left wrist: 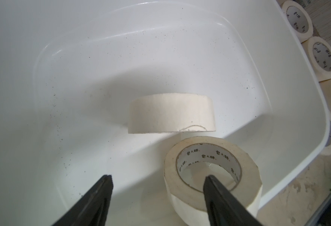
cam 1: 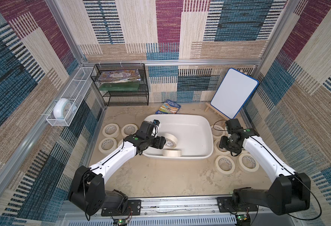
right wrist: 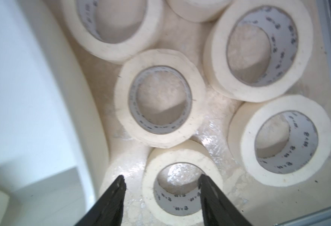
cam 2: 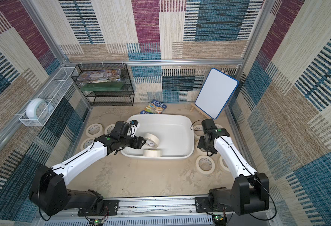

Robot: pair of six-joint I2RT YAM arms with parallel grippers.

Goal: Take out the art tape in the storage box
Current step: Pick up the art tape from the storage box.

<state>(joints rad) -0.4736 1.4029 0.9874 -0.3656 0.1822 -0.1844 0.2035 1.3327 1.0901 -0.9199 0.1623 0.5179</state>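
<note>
I see the white storage box [cam 1: 196, 131] in the middle of both top views, sitting on the sandy counter [cam 1: 160, 176]. Two rolls of art tape [cam 2: 152, 140] are inside it, toward the lower left part of the box. The tilted roll [cam 1: 170, 140] leans up so I can see its hole. The second roll [cam 1: 172, 152] is just below it in the picture and shows only its outer band.

My left gripper [left wrist: 157, 177] reaches into the box and is wide open. In the left wrist view one black finger [left wrist: 219, 195] sits in front of the tilted roll's hole. The other finger is off to the side over the bare box floor. It is not grasping anything.

My right gripper [right wrist: 161, 177] points down at the right of the box, over rolls lying flat on the counter. Its jaws are apart, with nothing between them.

More flat rolls [cam 1: 111, 130] lie left of the box.
</note>
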